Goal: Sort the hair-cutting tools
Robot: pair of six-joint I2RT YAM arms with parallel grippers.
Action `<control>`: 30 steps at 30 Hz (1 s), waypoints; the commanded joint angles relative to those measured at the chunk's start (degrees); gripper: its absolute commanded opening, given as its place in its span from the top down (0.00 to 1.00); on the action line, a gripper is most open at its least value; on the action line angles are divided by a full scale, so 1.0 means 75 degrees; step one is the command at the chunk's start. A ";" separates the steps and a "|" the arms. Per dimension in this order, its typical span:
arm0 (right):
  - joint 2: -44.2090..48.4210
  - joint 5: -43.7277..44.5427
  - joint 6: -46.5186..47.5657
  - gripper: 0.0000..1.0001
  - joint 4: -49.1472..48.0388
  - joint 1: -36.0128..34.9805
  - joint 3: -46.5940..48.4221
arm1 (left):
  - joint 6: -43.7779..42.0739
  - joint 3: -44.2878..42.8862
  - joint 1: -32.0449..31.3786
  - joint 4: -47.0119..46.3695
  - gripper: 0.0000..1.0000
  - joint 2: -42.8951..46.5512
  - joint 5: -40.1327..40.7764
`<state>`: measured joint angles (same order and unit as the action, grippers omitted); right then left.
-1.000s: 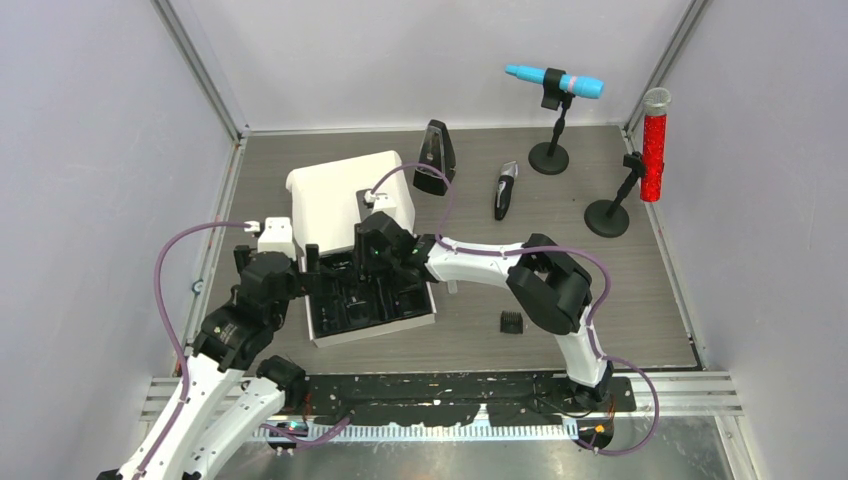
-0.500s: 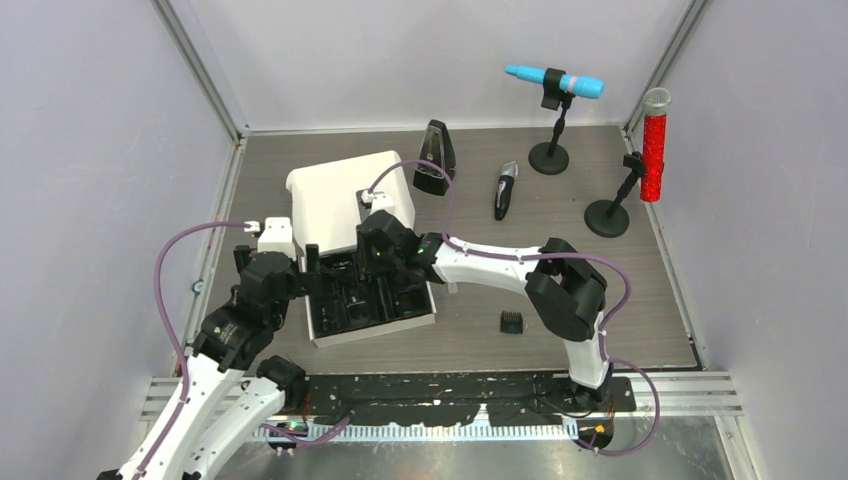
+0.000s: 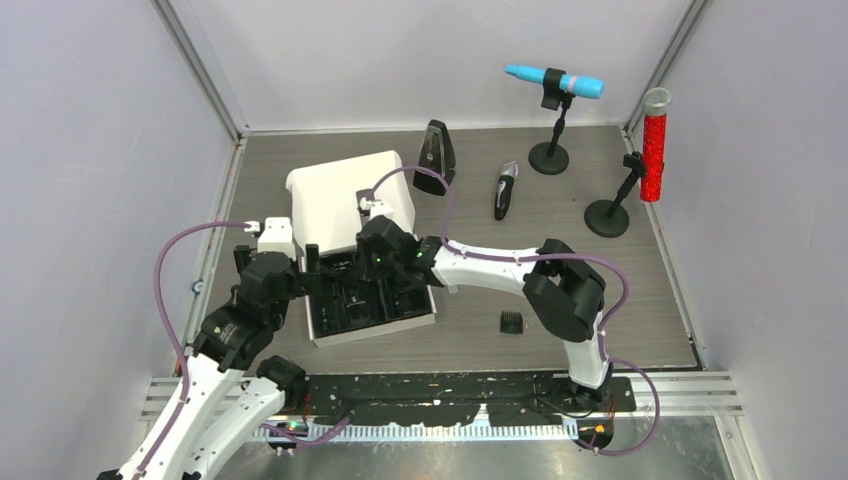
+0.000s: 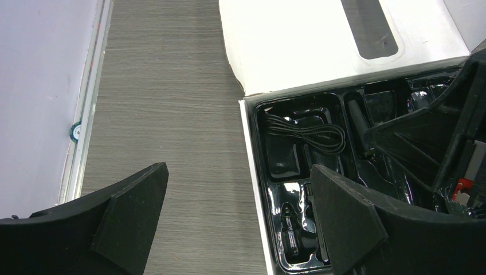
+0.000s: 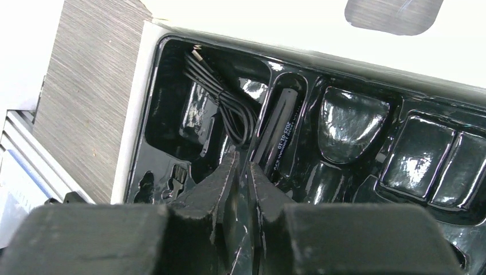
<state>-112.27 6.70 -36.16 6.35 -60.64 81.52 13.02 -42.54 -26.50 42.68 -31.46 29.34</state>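
Observation:
The slim black-and-silver clipper [image 3: 505,190] lies on the table at the back, right of the box. A small black comb guard [image 3: 512,322] lies near the right arm. The open white box [image 3: 322,337] holds a glossy black tray [image 5: 349,123] with a coiled black cable [image 5: 226,109], a short black cylinder [image 5: 281,129] and a tiny bottle [image 4: 288,229]. My right gripper [image 5: 243,157] is low in the tray between cable and cylinder, its fingers a thin slit apart with nothing visible between them. My left gripper [image 4: 239,172] stands wide open astride the box's left wall [image 4: 250,172].
The box's white lid [image 3: 335,195] lies folded back behind the tray. A black metronome [image 3: 434,158] stands behind the box. A blue microphone [image 3: 555,80] and a red microphone [image 3: 655,145] stand on round bases at the back right.
My right gripper's fingers have drawn together over the tray, and its elbow has swung a little to the right. The left arm has not moved.

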 commanded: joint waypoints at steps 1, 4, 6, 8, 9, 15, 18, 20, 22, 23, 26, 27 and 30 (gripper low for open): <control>-0.0297 -0.0017 -0.0078 0.80 -0.0061 -0.0018 0.0127 | -0.0060 -0.0061 0.0027 -0.0207 0.00 0.0062 0.0002; -0.0432 0.0019 -0.0072 0.81 -0.0063 -0.0015 0.0224 | -0.0062 -0.0054 0.0030 -0.0206 0.00 0.0070 0.0012; -0.0505 0.0037 -0.0054 0.81 -0.0063 -0.0007 0.0275 | -0.0060 -0.0057 0.0030 -0.0206 0.00 0.0071 -0.0003; -0.0571 0.0057 -0.0042 0.82 -0.0053 0.0008 0.0311 | -0.0059 -0.0052 0.0030 -0.0206 0.00 0.0060 -0.0018; -0.0617 0.0056 -0.0042 0.83 -0.0051 0.0019 0.0323 | -0.0060 -0.0057 0.0030 -0.0206 0.00 0.0067 -0.0021; -0.0728 -0.0042 0.0028 0.83 0.0045 0.0067 0.0395 | -0.0071 -0.0046 0.0030 -0.0212 0.00 0.0073 -0.0054; -0.0527 -0.0134 0.0142 0.83 0.0066 0.0068 0.0441 | -0.0071 -0.0046 0.0030 -0.0217 0.00 0.0042 -0.0076; -0.0289 -0.0192 0.0296 0.81 0.0066 0.0070 0.0472 | -0.0057 -0.0065 0.0030 -0.0209 0.00 -0.0022 -0.0080; 0.0019 -0.0201 0.0439 0.80 0.0067 0.0070 0.0475 | 0.0041 -0.0139 0.0030 -0.0148 0.00 -0.0151 -0.0205; 0.0129 -0.0175 0.0533 0.78 0.0067 0.0070 0.0475 | 0.0129 -0.0206 0.0030 -0.0097 0.00 -0.0253 -0.0295; 0.0664 -0.0102 0.0737 0.75 0.0089 0.0096 0.0424 | 0.0456 -0.0578 0.0030 0.0113 0.00 -0.0616 -0.0647; 0.0774 -0.0064 0.0763 0.74 0.0090 0.0112 0.0322 | 0.0545 -0.0690 0.0030 0.0183 0.00 -0.0786 -0.0761; 0.1433 0.0261 0.0888 0.72 0.0091 0.0226 -0.0204 | 0.0847 -0.0934 0.0027 0.0319 0.02 -0.1058 -0.1140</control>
<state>-111.07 5.58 -32.03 8.64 -59.99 82.46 15.86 -45.56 -26.50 44.49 -37.52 25.23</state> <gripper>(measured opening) 0.272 0.994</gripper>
